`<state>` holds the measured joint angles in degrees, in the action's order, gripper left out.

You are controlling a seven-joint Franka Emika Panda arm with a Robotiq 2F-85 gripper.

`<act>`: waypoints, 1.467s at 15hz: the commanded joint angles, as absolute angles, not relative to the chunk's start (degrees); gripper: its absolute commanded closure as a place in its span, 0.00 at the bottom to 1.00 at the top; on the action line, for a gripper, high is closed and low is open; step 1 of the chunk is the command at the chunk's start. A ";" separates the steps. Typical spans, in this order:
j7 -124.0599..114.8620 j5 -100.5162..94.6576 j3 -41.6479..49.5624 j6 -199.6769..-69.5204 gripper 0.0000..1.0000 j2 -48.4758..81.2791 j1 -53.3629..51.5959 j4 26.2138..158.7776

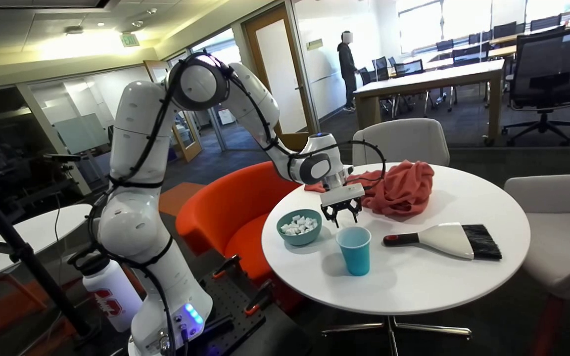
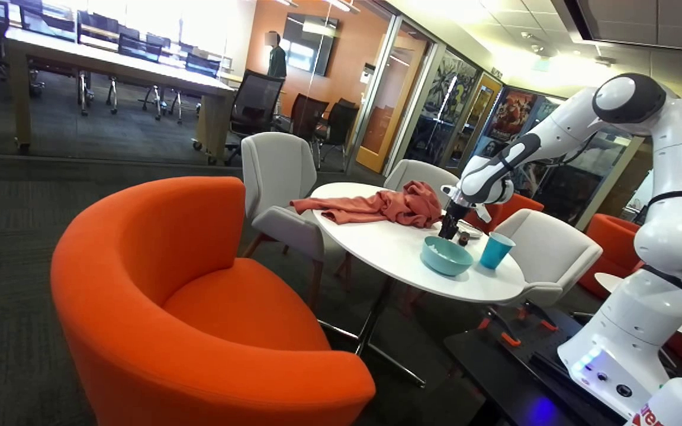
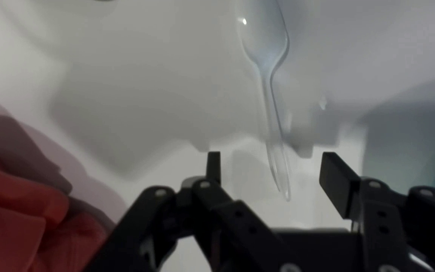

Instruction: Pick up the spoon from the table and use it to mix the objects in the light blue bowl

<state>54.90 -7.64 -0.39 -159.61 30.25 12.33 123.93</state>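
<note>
The spoon (image 3: 266, 56) is clear plastic and lies on the white table (image 1: 413, 291). In the wrist view its scoop points to the top and its handle end lies between my fingers in the picture. I cannot make it out in the exterior views. My gripper (image 3: 271, 162) is open and empty, pointing down above the table; it shows in both exterior views (image 1: 346, 222) (image 2: 449, 232). The light blue bowl (image 1: 300, 240) stands left of my gripper, and it shows in an exterior view (image 2: 444, 260). The objects (image 1: 301, 226), small white pieces, lie heaped in it.
A taller blue cup (image 1: 356, 254) stands in front of my gripper in an exterior view. A white brush (image 1: 443, 240) with black bristles lies to the right. A crumpled red cloth (image 1: 403, 190) lies behind. Chairs (image 1: 401, 141) surround the table.
</note>
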 commanded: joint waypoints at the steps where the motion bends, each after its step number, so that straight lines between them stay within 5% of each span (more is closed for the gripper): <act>1: 56.52 -8.50 -2.04 -159.45 0.35 32.01 13.76 121.73; 10: 56.41 -9.10 -2.17 -158.27 0.53 35.02 13.77 118.81; 11: 56.33 -9.25 -2.09 -158.21 0.69 35.27 13.69 118.60; 15: 56.31 -9.45 -2.23 -157.48 0.99 34.52 13.46 118.99; 22: 57.45 -8.48 -4.08 -159.16 0.99 26.64 14.82 125.51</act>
